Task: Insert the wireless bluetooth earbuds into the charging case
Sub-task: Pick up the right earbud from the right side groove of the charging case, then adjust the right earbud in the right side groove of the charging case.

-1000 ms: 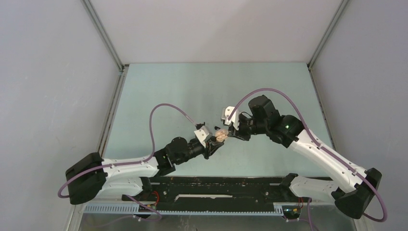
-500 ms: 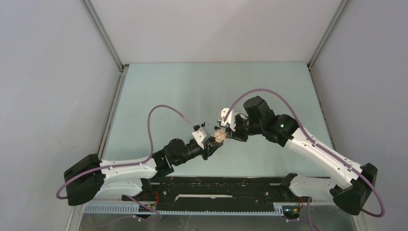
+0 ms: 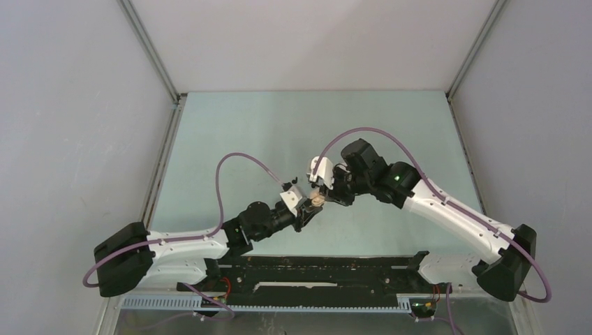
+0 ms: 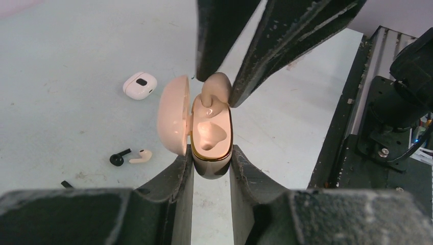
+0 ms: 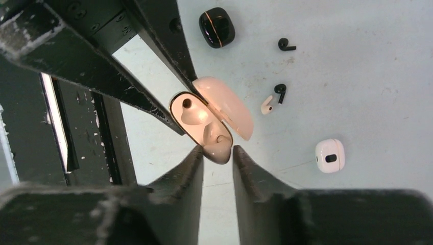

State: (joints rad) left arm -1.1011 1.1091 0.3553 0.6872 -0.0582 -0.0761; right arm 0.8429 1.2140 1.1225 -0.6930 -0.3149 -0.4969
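My left gripper (image 4: 211,161) is shut on the body of an open beige charging case (image 4: 211,138), held above the table with its lid (image 4: 173,115) swung to the left. My right gripper (image 5: 218,153) is opening around a beige earbud (image 5: 218,152), which sits at the far slot of the case (image 5: 200,118); the near slot is empty. In the left wrist view the earbud (image 4: 215,89) is between the opening right fingers (image 4: 286,41). In the top view both grippers meet at the case (image 3: 317,201) mid-table.
On the table below lie a white case (image 5: 330,155), a black case (image 5: 216,27), two black earbuds (image 5: 286,45) (image 5: 280,92) and a pale earbud (image 5: 266,105). The left wrist view shows the white case (image 4: 139,85), a black earbud (image 4: 118,158) and a pale earbud (image 4: 140,156).
The right gripper has moved slightly down, with the beige earbud still at the open case. The left gripper has stayed almost in place with the case.
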